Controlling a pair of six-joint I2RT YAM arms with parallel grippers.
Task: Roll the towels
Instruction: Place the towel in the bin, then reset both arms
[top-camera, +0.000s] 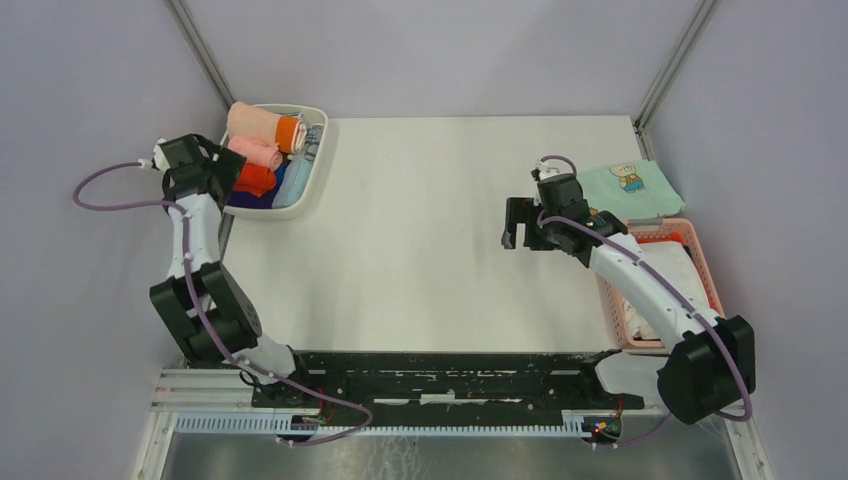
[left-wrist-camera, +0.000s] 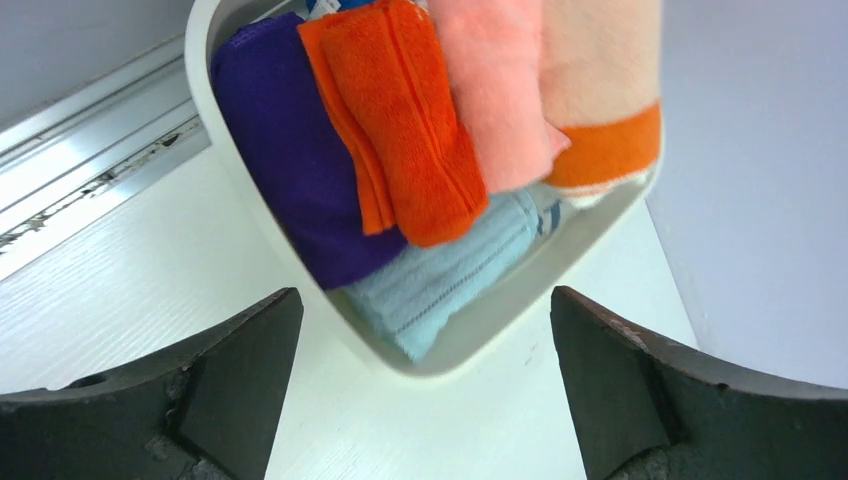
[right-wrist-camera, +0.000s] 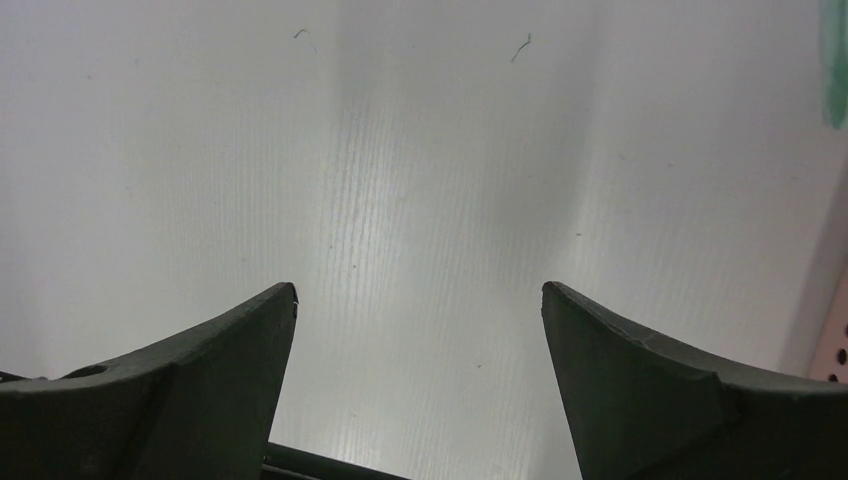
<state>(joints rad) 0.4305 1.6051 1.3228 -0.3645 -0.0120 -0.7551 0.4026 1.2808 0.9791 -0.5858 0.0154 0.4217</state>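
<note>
Several rolled towels lie in a white bin (top-camera: 312, 170) at the table's far left: a peach roll with an orange band (top-camera: 262, 124), a pink roll (top-camera: 255, 152) and a red-orange roll (top-camera: 254, 179). In the left wrist view the red-orange roll (left-wrist-camera: 410, 130) lies between a purple roll (left-wrist-camera: 285, 150) and the pink roll (left-wrist-camera: 495, 90), over a light blue one (left-wrist-camera: 440, 285). My left gripper (left-wrist-camera: 425, 291) hangs open just above the bin's near corner (left-wrist-camera: 500, 350), holding nothing. My right gripper (top-camera: 518, 222) is open over bare table, right of centre, its fingers (right-wrist-camera: 200, 370) empty.
A mint-green cloth with a cartoon bear (top-camera: 630, 188) lies flat at the far right. In front of it stands a pink basket (top-camera: 700, 255) holding pale cloths (top-camera: 660, 275). Grey walls close the table on three sides, and a black rail (top-camera: 450, 375) runs along the near edge.
</note>
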